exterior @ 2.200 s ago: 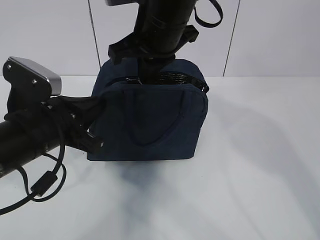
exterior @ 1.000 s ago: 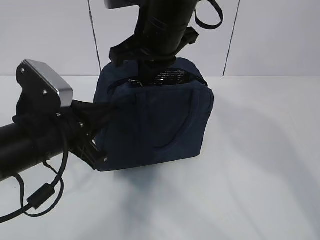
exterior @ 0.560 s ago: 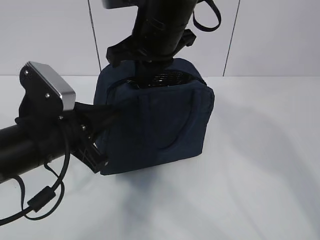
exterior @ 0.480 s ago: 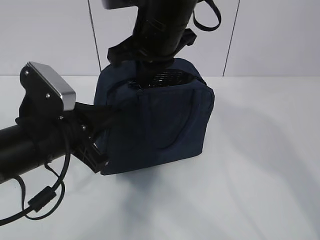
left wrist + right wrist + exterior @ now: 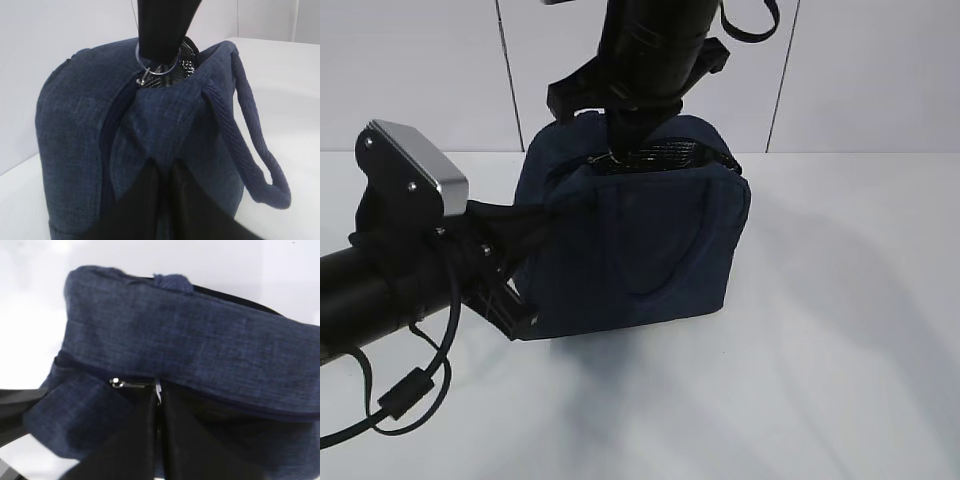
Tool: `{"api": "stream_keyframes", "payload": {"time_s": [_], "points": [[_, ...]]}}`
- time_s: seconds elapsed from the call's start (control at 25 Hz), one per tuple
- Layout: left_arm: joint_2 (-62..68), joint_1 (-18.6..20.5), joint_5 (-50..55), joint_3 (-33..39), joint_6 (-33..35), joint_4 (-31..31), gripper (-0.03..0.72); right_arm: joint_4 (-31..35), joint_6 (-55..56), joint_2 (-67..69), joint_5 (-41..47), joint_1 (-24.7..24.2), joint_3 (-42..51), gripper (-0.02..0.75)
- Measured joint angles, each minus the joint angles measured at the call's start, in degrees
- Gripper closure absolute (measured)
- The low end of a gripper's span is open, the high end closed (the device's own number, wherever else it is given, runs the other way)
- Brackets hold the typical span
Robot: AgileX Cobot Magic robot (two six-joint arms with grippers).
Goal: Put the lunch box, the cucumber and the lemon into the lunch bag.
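The navy lunch bag (image 5: 640, 235) stands upright in the middle of the white table. My left gripper (image 5: 535, 228) reaches in from the lower left and is shut on a fold of fabric at the bag's left end; the left wrist view shows this (image 5: 167, 167). My right gripper (image 5: 613, 152) comes down from above and is shut on the silver ring pull (image 5: 157, 67) at the zipper on top; the right wrist view shows this (image 5: 158, 390). Silver lining (image 5: 665, 155) shows through the gap in the top. The lunch box, cucumber and lemon are out of view.
The bag's looped handle (image 5: 255, 142) hangs down its near face. A black cable (image 5: 405, 385) loops below my left arm at the lower left. The white table (image 5: 820, 350) extends right and in front of the bag, with a wall behind.
My right gripper has moved up and to the right with the ring pull. The bag has shifted and turned slightly to the right. My left gripper keeps its hold on the fabric.
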Motion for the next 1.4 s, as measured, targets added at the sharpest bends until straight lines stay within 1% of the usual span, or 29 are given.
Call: {"api": "stream_keyframes", "payload": {"time_s": [0.16, 0.4, 0.68, 1.0, 1.4], "points": [[0.0, 0.0, 0.1, 0.0, 0.0, 0.0, 0.676, 2.96, -1.76, 0.0, 0.0, -0.2, 0.0, 0.718], [0.0, 0.0, 0.1, 0.0, 0.0, -0.12, 0.676, -0.28, -0.9, 0.0, 0.0, -0.2, 0.0, 0.718], [0.0, 0.0, -0.12, 0.0, 0.0, -0.34, 0.676, -0.95, -0.48, -1.11, -0.58, -0.1, 4.62, 0.718], [0.13, 0.0, -0.31, 0.0, 0.0, -0.34, 0.676, -1.75, -0.9, -1.89, -0.81, -0.1, 5.08, 0.718], [0.13, 0.0, -0.31, 0.0, 0.0, -0.34, 0.676, 5.16, -5.29, -2.02, -0.81, -0.2, 5.08, 0.718]]}}
